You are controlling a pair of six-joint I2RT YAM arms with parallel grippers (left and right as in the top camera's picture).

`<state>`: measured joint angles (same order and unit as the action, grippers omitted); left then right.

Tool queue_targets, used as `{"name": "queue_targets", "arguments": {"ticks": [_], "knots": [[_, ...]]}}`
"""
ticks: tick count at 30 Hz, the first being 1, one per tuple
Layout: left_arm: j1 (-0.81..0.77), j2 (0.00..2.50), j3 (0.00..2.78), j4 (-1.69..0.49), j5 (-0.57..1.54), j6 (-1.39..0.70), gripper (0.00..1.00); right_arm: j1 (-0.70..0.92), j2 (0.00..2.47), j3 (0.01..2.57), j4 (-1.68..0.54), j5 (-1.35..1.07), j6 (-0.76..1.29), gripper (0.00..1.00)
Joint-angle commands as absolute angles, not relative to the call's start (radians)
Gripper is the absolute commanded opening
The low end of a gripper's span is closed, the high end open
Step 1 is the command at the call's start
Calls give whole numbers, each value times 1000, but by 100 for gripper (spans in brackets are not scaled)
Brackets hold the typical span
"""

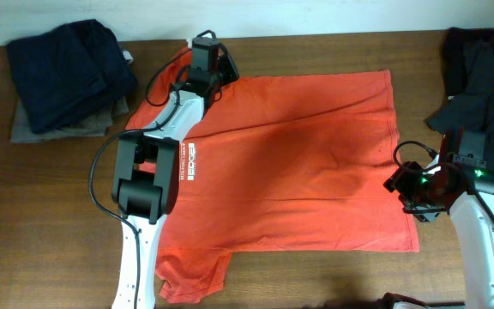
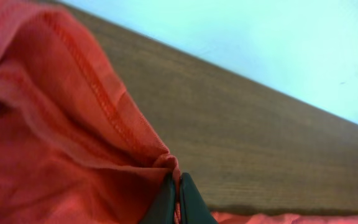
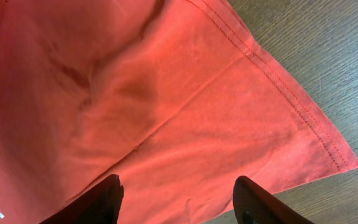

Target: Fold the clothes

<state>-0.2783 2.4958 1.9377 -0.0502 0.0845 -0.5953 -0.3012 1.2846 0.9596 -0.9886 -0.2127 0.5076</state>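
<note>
A red-orange T-shirt (image 1: 298, 163) lies spread flat on the wooden surface (image 1: 316, 283), its white lettering (image 1: 189, 161) showing. The left fingers (image 2: 191, 202) are pinched closed on its stitched hem. The right fingers (image 3: 104, 199) are spread wide, holding nothing, above a hem corner.

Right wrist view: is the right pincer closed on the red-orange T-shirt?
No, the right pincer stands open, its fingers wide apart over the T-shirt near its hem corner.
</note>
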Motion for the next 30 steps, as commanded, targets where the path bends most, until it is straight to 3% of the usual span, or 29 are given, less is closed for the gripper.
{"name": "queue_targets", "arguments": {"ticks": [1, 4, 7, 15, 18, 25, 30], "knots": [[-277, 2506, 1954, -14, 51, -586, 2, -293, 1282, 976, -995, -225, 493, 62], [-277, 2506, 1954, 15, 51, -587, 2, -293, 1282, 976, -1006, -225, 493, 62], [-277, 2508, 1954, 15, 52, -587, 15, -293, 1282, 976, -1012, -225, 493, 62], [-277, 2539, 1954, 31, 56, -586, 17, -293, 1282, 976, -1022, -225, 490, 62], [-276, 2531, 1963, 54, 90, -455, 48, -293, 1282, 976, -1027, -225, 474, 62], [-223, 2405, 1982, -136, 105, -438, 96, -293, 1282, 976, -1032, -225, 474, 62], [-147, 2397, 1982, -198, 81, -589, 95, -293, 1282, 976, -1024, -225, 475, 62]]}}
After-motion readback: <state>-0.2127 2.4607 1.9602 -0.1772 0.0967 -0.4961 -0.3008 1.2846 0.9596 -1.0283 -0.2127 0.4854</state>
